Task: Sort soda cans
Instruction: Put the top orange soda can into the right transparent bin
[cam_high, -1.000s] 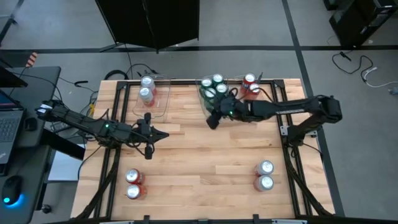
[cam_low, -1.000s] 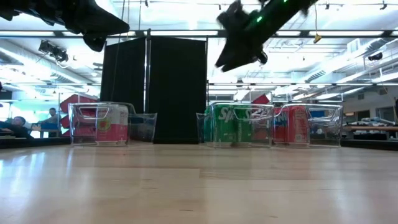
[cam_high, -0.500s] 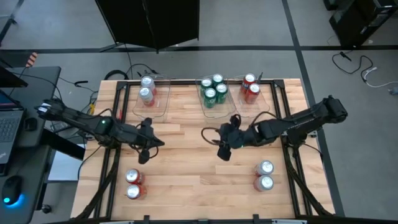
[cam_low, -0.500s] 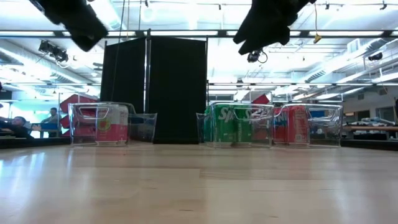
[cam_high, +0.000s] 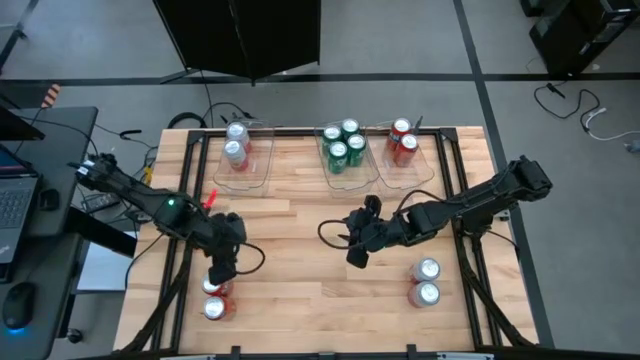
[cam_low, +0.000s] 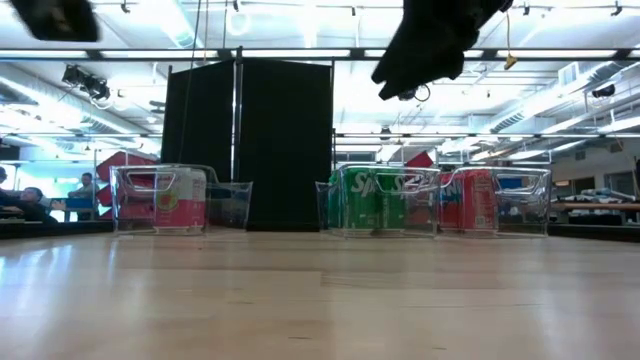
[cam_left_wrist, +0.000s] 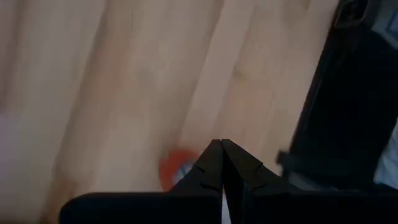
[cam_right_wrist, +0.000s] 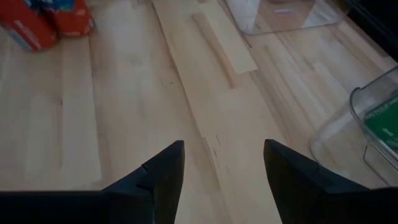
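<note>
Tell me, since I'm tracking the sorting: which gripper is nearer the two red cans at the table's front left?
Left. The left gripper hangs right beside the red cans; the right gripper is mid-table, well away.

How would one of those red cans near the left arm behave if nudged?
The red cans stand upright on smooth wood, so one would probably slide, or tip if hit high. Being round, a toppled can would likely roll. The thin metal may dent under a hard squeeze.

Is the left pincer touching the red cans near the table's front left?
No. In the high view the shut left pincer overlaps the red cans, but it is above their tops.
</note>
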